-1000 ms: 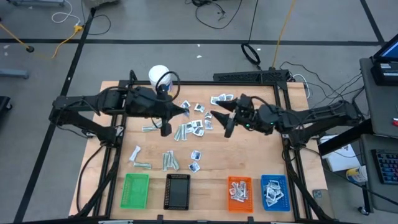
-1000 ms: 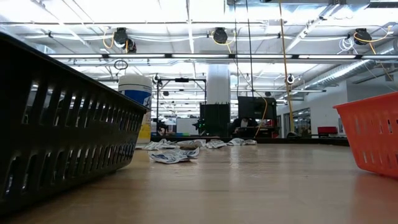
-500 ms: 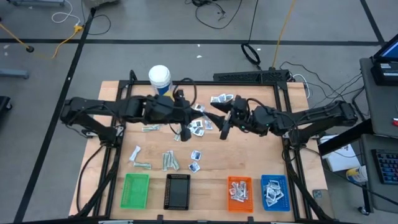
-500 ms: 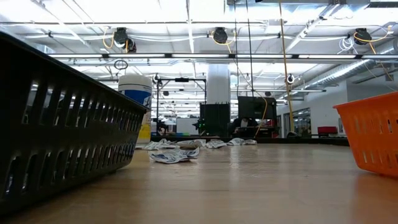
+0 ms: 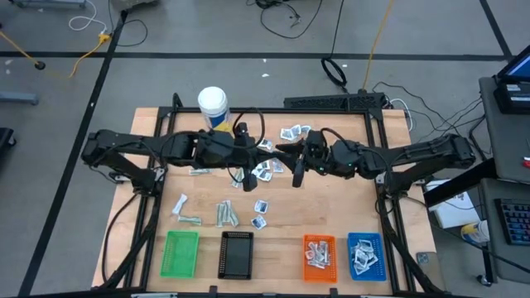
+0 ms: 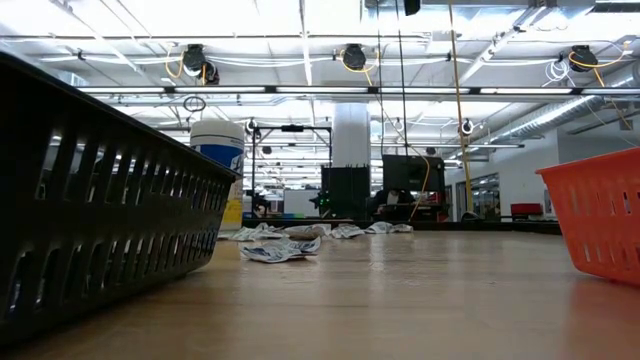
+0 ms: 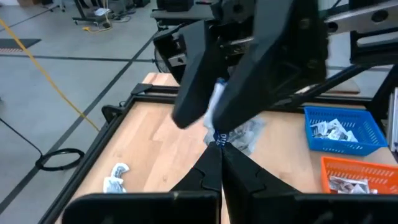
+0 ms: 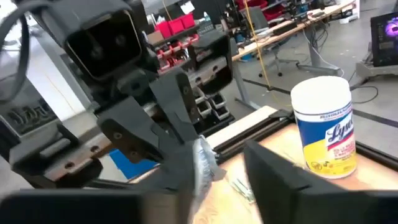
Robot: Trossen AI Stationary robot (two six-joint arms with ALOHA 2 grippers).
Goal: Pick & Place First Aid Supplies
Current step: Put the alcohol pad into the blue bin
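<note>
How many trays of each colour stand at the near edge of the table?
Green tray: 1
Black tray: 1
Orange tray: 1
Blue tray: 1
Total: 4

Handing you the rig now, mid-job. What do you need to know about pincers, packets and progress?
Left pincer: shut on one packet, raised above mid-table.
Right pincer: open, fingers either side of that packet; looks like a handover.
Done: some packets in the orange tray and blue tray.
Left: many loose packets on the table, mostly mid-table and near the green tray.
</note>
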